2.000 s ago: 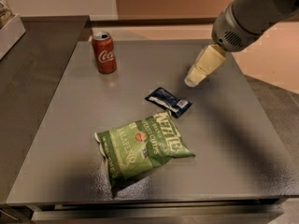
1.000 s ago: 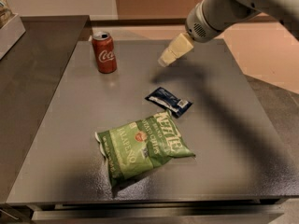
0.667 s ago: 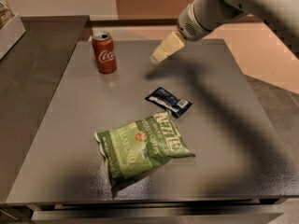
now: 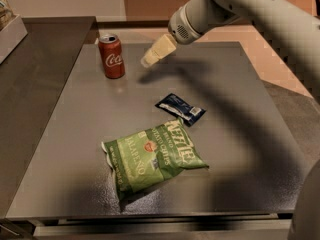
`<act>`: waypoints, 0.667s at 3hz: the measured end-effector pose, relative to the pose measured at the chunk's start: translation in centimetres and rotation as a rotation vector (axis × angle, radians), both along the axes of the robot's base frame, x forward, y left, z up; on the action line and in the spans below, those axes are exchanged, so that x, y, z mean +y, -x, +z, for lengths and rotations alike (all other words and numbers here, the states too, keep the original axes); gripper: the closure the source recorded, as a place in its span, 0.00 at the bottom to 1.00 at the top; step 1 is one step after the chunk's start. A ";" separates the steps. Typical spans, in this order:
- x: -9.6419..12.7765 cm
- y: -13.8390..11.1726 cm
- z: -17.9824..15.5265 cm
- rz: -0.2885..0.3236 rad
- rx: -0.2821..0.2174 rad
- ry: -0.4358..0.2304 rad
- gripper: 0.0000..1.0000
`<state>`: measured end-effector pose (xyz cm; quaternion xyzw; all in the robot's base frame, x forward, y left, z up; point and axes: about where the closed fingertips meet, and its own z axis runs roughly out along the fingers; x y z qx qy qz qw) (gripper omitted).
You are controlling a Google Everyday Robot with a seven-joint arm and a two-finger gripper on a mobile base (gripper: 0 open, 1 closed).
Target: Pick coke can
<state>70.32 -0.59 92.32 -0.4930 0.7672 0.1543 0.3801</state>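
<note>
The coke can [image 4: 111,56] stands upright in the upper left part of the table [image 4: 240,99], close to the far edge, with its silver top up and its white lettering facing the camera. Standing like that, with bare table all around it, it can be gripped from the side or from above.

The claw [image 4: 148,59] hangs in the air just to the right of the can, in the upper middle of the frame, and is not touching it. It slants down and to the left, so its pale tip aims toward the can. That looks like an approach for the grasp, with the gripping itself not yet done. From this angle the claw shows as one cream-coloured wedge, so I cannot tell whether it is apart or together. The arm [image 4: 235,4] comes in from the upper right corner and throws a wide shadow across the right side of the table.

Two other things lie on the table. A small dark blue packet [image 4: 180,109] lies flat near the centre, and a green chip bag [image 4: 152,156] lies crumpled below it, toward the front edge. Both are well apart from the can and lie away from the short gap between claw and can, so nothing seems to block the way. A lower counter [image 4: 30,69] runs along the left edge of the frame.
</note>
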 end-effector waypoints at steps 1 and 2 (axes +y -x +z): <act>3.5 -0.3 -0.5 0.067 0.004 -0.025 0.00; 3.5 -0.3 -0.5 0.068 0.004 -0.025 0.00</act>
